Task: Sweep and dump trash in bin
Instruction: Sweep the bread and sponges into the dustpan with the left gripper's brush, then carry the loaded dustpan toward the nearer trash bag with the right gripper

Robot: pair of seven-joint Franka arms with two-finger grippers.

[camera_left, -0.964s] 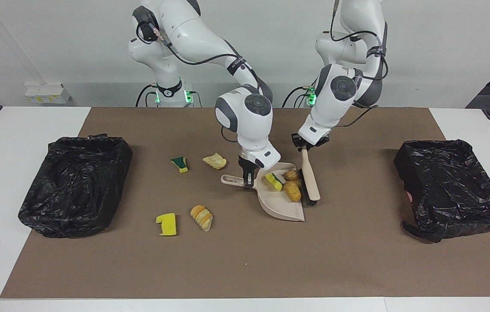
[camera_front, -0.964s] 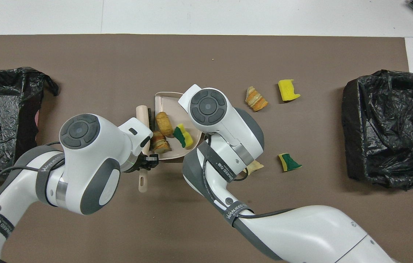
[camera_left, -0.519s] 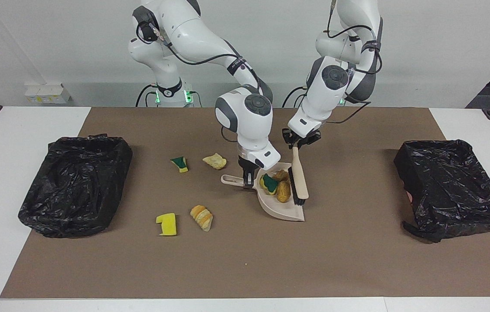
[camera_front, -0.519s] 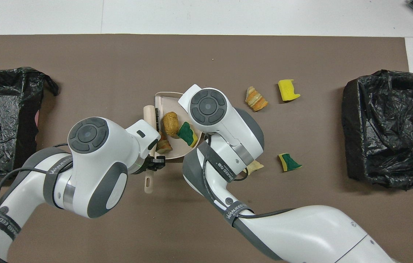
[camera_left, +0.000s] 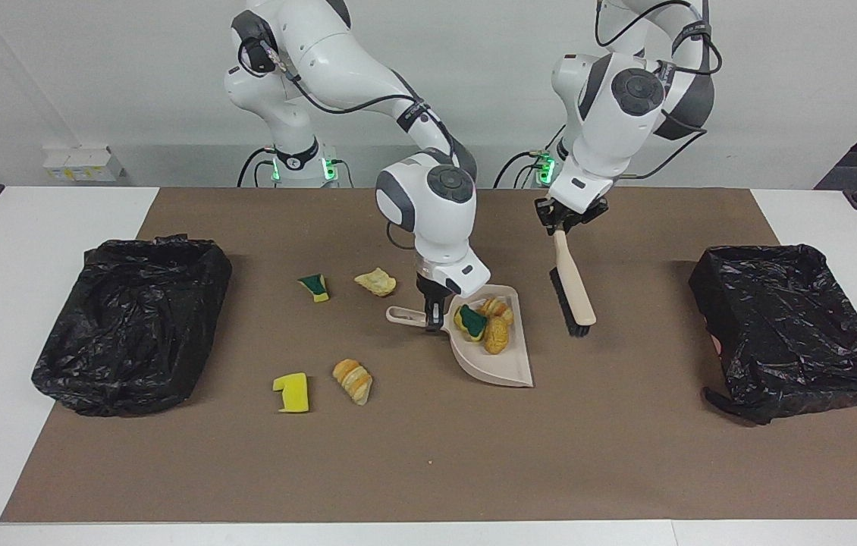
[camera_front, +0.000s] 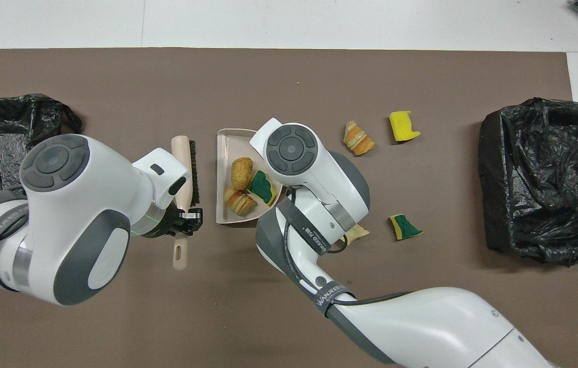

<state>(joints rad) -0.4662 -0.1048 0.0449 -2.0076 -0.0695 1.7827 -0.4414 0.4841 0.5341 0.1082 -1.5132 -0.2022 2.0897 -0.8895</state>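
Three pieces of trash (camera_left: 486, 322) lie in the beige dustpan (camera_left: 500, 364): a green-and-yellow sponge scrap (camera_front: 262, 187) and two golden bread chunks (camera_front: 240, 172). Four more pieces lie on the brown mat (camera_left: 428, 455) toward the right arm's end from the dustpan: a green sponge scrap (camera_left: 314, 287), a pale chunk (camera_left: 376, 282), a yellow sponge scrap (camera_left: 293, 393) and a striped bread chunk (camera_left: 353, 380). The right hand (camera_left: 432, 312) is clenched on the dustpan's handle (camera_left: 403, 315), the pan resting on the worktop. The left hand (camera_left: 566, 221) is clenched on the brush (camera_left: 572, 292), held in the air just beside the dustpan, toward the left arm's end, bristles facing the pan. Black-lined bins (camera_left: 133, 322) (camera_left: 789, 326) sit well apart from the dustpan at either end.
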